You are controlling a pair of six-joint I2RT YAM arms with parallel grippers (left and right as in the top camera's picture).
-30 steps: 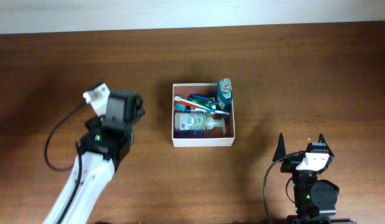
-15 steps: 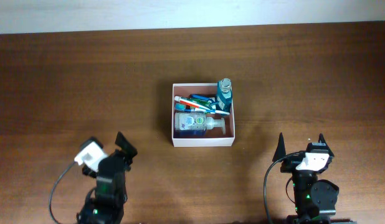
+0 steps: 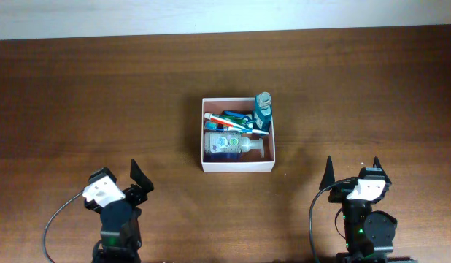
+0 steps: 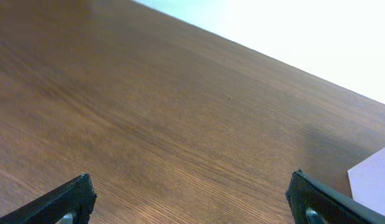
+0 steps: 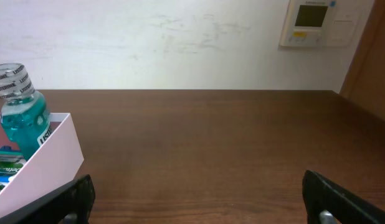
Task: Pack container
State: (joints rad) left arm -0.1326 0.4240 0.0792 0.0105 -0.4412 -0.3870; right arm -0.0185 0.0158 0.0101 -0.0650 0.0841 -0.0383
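Sitting at centre frame on the table [image 3: 79,95], the container [image 3: 238,167] holds a mouthwash bottle [image 3: 263,108], a soap bottle [image 3: 229,145] and smaller toiletries. Left end effector [image 3: 117,181], lower left, and right end effector [image 3: 352,169], lower right, both stand spread wide, empty, well apart from it.

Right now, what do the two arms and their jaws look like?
Both the left arm and the right arm are black. Each is capped by a white block at the wrist and has a small green light on the body. A black cable loops beside each. The jaws are flat, black, pointed blades; no markings are legible.
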